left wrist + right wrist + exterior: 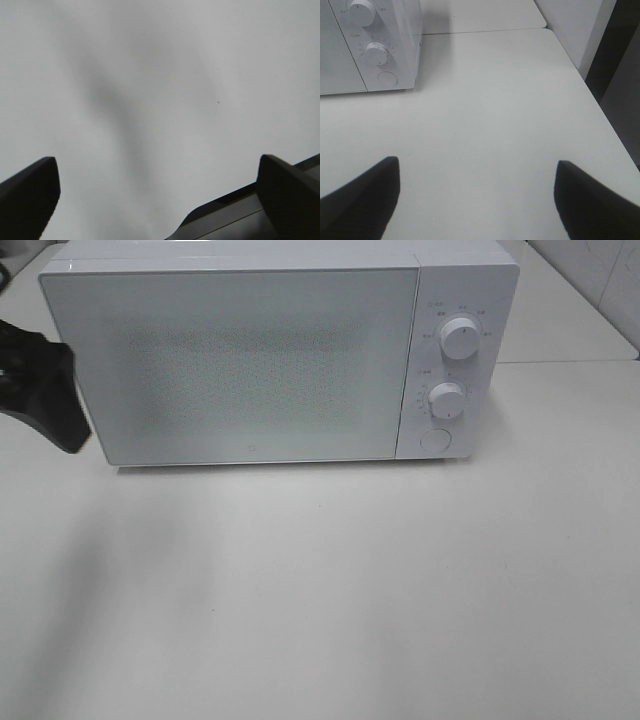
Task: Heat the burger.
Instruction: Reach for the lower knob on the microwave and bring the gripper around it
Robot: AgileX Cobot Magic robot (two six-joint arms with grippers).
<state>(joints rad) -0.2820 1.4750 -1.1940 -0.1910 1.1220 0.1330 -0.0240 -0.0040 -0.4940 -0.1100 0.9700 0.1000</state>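
White table (pixel 330 600), matte, softly and evenly lit; meets a second table (pixel 560 325) behind along a thin seam (pixel 570 362). Pale tiled wall (pixel 600 270) at the far right corner.

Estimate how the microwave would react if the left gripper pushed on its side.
The microwave is a wide, low box flat on the table, so tipping seems unlikely. It looks rigid and probably heavy; a push might only slide it slightly on the smooth top. Its smooth casing could let the open left gripper slip.

White box-shaped microwave (pixel 250 360) at the back of a pale flat tabletop (pixel 320 590), round white upper knob (pixel 460 338) over round white lower knob (pixel 447 401) at its right, black left gripper (pixel 62 400) beside its left edge
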